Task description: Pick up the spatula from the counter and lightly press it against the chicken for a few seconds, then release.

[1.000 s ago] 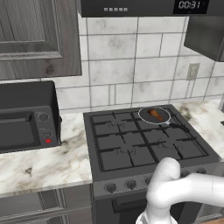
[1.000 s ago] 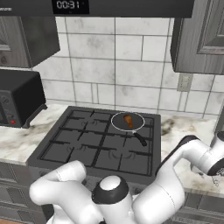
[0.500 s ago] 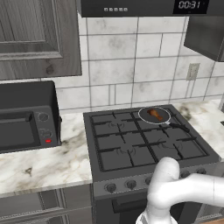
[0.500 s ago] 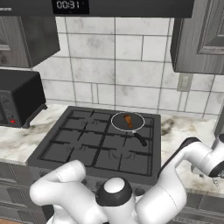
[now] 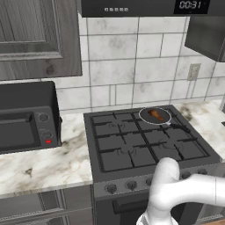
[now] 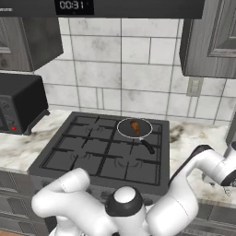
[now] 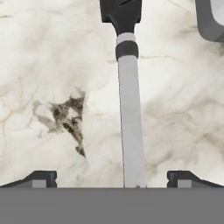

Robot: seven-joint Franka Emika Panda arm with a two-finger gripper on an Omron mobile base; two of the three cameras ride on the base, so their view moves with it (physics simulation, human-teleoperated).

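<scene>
The spatula [image 7: 129, 122] lies flat on the marble counter [image 7: 52, 65] in the hand view, its grey handle running up to a black blade at the top edge. My gripper [image 7: 112, 178] hangs over the handle, open, one fingertip [image 7: 41, 178] to each side and neither touching it. The chicken [image 5: 154, 115] is a brown piece in a small pan [image 5: 154, 121] on the stove's back right burner; in the right base view the chicken [image 6: 135, 127] sits in the same pan [image 6: 133, 133]. My arm reaches off to the right over the counter beside the stove.
A black stove [image 5: 145, 145] fills the middle, with a toaster oven [image 5: 24, 118] on the counter to its left. The pan's dark handle [image 6: 147, 146] points toward me. A grey object [image 7: 212, 19] sits near the spatula's blade. Dark cabinets hang above both sides.
</scene>
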